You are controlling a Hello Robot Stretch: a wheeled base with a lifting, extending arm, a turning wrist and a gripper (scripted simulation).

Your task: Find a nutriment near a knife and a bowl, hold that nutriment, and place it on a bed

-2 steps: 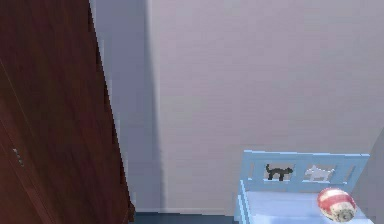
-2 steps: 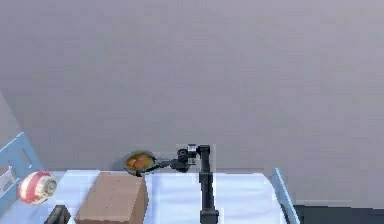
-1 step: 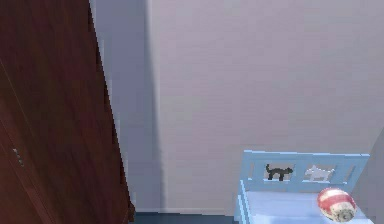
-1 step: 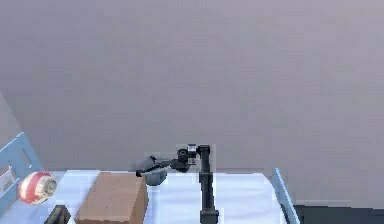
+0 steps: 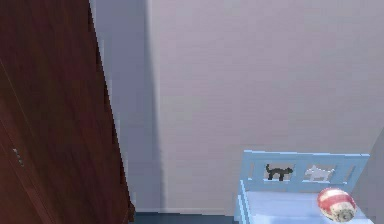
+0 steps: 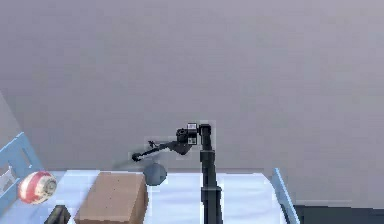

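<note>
grey round blob (image 6: 153, 175) lies just below the end effector (image 6: 140, 155), over the bed (image 6: 240, 192); whether it is spread or holding the blob, i cannot tell.

**Tally of the room: single items, plus a pair of animals**

One bed (image 6: 240, 195), blue-framed with a white mattress. On its headboard (image 5: 300, 158), one black cat figure (image 5: 279, 173) and one white dog figure (image 5: 318, 174), two in all. One red-and-white ball (image 5: 336, 204). One brown box (image 6: 112, 198). One grey roundish lump (image 6: 154, 175). One small dark object (image 6: 57, 213), too small to name. One dark wooden door (image 5: 50, 130). One arm (image 6: 207, 180) bearing one tool (image 6: 140, 156) with two thin fingers (image 6: 160, 150).
</note>
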